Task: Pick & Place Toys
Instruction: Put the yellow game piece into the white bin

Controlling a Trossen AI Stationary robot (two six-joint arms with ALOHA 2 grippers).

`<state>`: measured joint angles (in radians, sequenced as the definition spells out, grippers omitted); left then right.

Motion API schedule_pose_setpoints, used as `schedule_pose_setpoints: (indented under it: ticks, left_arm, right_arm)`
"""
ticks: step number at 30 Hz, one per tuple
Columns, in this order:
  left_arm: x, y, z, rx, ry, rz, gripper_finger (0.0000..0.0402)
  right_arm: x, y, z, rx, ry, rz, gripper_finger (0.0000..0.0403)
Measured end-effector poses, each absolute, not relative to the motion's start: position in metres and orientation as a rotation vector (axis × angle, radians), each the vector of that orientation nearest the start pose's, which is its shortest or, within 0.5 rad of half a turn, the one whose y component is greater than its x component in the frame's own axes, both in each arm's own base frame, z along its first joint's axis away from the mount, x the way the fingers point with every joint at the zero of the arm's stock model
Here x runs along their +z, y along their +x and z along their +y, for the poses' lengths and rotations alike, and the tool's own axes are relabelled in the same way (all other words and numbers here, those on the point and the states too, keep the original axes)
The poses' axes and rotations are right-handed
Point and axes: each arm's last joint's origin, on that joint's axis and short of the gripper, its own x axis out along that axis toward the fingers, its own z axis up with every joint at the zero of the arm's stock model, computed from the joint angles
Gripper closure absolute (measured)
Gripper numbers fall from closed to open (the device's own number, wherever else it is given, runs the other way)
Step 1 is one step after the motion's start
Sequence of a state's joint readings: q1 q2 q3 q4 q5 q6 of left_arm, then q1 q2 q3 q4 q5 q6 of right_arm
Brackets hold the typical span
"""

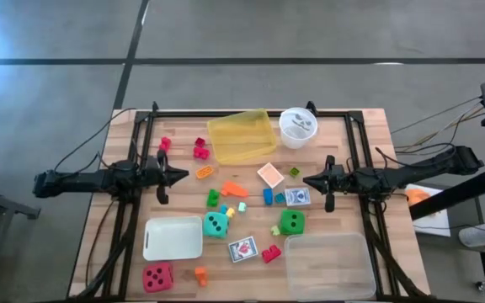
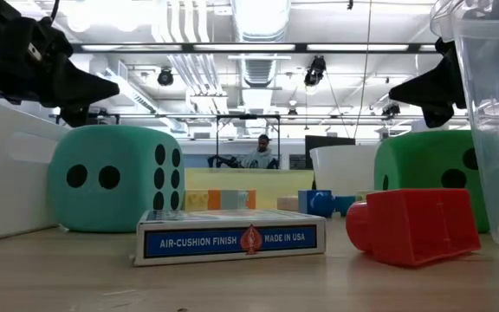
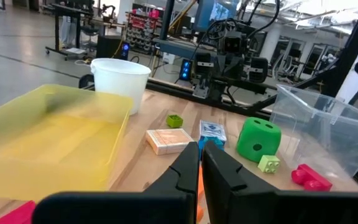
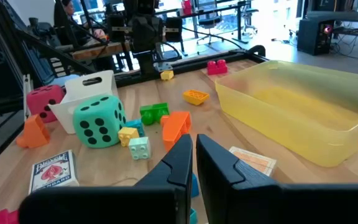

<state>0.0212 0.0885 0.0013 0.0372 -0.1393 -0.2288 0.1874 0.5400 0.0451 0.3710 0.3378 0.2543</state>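
The left end effector hovers over the left side of the wooden desk, its two dark fingers pressed together with nothing between them, pointing toward the middle. The right end effector hovers over the right side, facing the left one, its fingers likewise closed and empty. Between the two tips lie the toys: a small orange plastic block just beside the left tip, a larger orange block farther in, a pale boxed card pack with an orange diamond, a small lime-green block, a blue block and a blue-backed playing card pack just below the right tip. Two red blocks and a pink-red one sit near the left arm, beside the translucent yellow plastic tray, which stands at the far edge next to the round white cup. Nearer the front, the teal black-dotted die rests touching the white rectangular tray, the green dotted die stands just above the clear plastic tray, and a second card pack lies between a red block and the white tray. The red dotted die and a small orange block sit at the front edge.
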Motion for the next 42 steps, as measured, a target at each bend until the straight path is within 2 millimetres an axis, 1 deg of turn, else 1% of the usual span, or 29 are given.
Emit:
schedule_pose_setpoints:
  ticks: [4, 11, 20, 25, 27, 30, 33, 35, 37, 42]
  left_arm:
    - [0.162, 0.102, 0.007, 0.191, -0.233, 0.008, 0.0386]
    - [0.165, 0.102, 0.007, 0.186, -0.264, -0.026, 0.0386]
    - [0.168, 0.102, 0.007, 0.180, -0.443, -0.069, 0.0386]
    - [0.170, 0.102, 0.009, 0.233, -0.452, -0.088, 0.0386]
    - [0.174, 0.102, 0.009, 0.253, -0.449, -0.091, 0.0386]
    - [0.187, 0.101, 0.009, 0.249, -0.446, -0.119, 0.0386]
    - [0.197, 0.103, 0.009, 0.252, -0.445, -0.107, 0.0384]
    - [0.205, 0.105, 0.009, 0.252, -0.442, -0.107, 0.0375]
    - [0.210, 0.109, 0.010, 0.259, -0.433, -0.073, 0.0358]
    - [0.220, 0.123, 0.010, 0.292, -0.380, 0.091, 0.0291]
  right_arm:
    - [0.164, 0.132, 0.015, -0.165, 0.221, 0.100, 0.0383]
    - [0.164, 0.131, 0.015, -0.165, 0.221, 0.100, 0.0383]
    - [0.164, 0.131, 0.015, -0.166, 0.221, 0.100, 0.0383]
    - [0.164, 0.131, 0.015, -0.166, 0.221, 0.100, 0.0383]
    - [0.164, 0.131, 0.015, -0.166, 0.221, 0.100, 0.0383]
    - [0.164, 0.131, 0.015, -0.166, 0.218, 0.100, 0.0383]
    - [0.164, 0.131, 0.015, -0.166, 0.219, 0.099, 0.0383]
    - [0.164, 0.132, 0.015, -0.166, 0.220, 0.100, 0.0383]
    - [0.164, 0.131, 0.015, -0.167, 0.222, 0.099, 0.0383]
    - [0.164, 0.131, 0.015, -0.166, 0.219, 0.099, 0.0383]
